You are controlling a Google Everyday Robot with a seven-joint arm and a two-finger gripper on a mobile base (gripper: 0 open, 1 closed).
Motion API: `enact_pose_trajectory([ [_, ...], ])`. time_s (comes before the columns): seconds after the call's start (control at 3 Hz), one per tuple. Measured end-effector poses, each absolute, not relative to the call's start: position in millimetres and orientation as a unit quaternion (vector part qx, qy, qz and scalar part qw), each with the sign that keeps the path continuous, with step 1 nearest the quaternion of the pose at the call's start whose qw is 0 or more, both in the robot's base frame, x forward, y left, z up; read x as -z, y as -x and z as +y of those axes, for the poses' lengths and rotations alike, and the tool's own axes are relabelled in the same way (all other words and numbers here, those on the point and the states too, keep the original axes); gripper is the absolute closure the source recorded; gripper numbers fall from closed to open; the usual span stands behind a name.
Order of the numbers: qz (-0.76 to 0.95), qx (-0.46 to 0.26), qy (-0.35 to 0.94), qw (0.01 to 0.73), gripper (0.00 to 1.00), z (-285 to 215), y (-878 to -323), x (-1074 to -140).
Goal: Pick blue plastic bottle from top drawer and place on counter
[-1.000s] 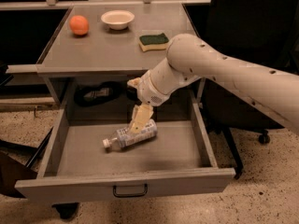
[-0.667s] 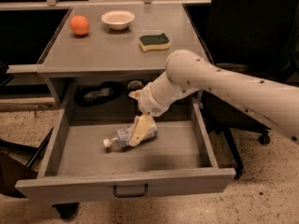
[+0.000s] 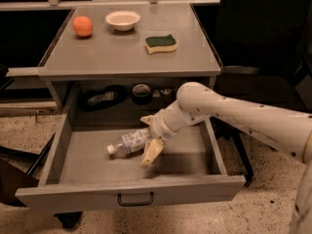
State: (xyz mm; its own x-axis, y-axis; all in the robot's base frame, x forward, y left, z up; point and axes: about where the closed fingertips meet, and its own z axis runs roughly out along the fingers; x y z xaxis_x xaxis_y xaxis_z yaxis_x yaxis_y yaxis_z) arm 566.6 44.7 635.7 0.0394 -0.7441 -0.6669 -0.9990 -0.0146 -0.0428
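Observation:
The blue plastic bottle (image 3: 127, 143) lies on its side in the open top drawer (image 3: 131, 188), white cap pointing left. My gripper (image 3: 149, 136) is down inside the drawer at the bottle's right end. It is open: one finger (image 3: 152, 152) is in front of the bottle and the other shows just behind it. The white arm reaches in from the right. The counter (image 3: 122, 55) is the grey top of the cabinet above.
On the counter stand an orange (image 3: 83, 26), a white bowl (image 3: 123, 20) and a green-and-yellow sponge (image 3: 161, 43). A shelf recess (image 3: 105, 99) with dark items sits behind the drawer. The drawer's side walls flank the gripper. A dark chair stands to the right.
My gripper has dropped lower into the drawer and towards the bottle's right end, so its fingers now straddle the bottle. The bottle has barely moved.

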Motion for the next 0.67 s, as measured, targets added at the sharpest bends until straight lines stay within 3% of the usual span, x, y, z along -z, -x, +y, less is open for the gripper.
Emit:
enact_pose_trajectory([
  [0.33, 0.634, -0.249, 0.683, 0.263, 0.0, 62.4, -582.6, -616.3],
  [0.67, 0.63, -0.256, 0.686, 0.26, 0.19, 72.6, -587.6, -615.9],
])
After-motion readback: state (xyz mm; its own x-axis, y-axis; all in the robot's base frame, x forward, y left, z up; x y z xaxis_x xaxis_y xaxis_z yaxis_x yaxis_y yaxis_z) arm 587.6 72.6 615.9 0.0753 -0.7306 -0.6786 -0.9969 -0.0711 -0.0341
